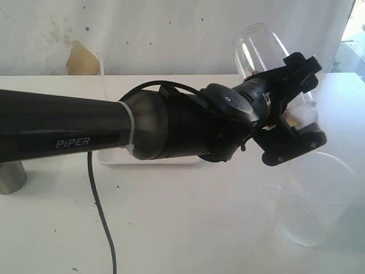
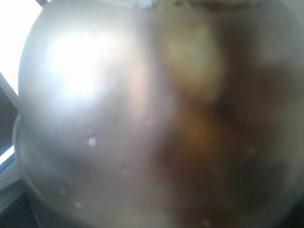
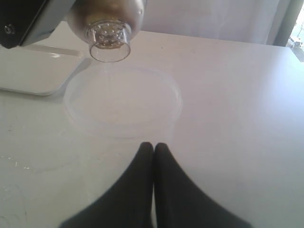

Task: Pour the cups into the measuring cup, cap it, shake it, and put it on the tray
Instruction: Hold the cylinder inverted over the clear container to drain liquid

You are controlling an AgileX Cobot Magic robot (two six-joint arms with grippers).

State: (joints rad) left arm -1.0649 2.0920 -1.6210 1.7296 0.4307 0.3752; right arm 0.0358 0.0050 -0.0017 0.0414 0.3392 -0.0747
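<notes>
Measuring cup (image 1: pixel 259 48) sits crosswise between the jaws of the left gripper (image 1: pixel 293 108). It is tilted, with the closed base high and the capped end low. The jaws are spread wide and clamped on its wall. Cap (image 3: pixel 109 40) is fitted, strainer holes facing down, just above the wide clear container (image 3: pixel 123 99) and apart from it. Left wrist view shows only a blurred clear wall with brown behind it. Tray (image 3: pixel 33 71) lies back from the gripper, under its arm. Right gripper (image 3: pixel 153 156) is pinched fully together, empty, near the container.
</notes>
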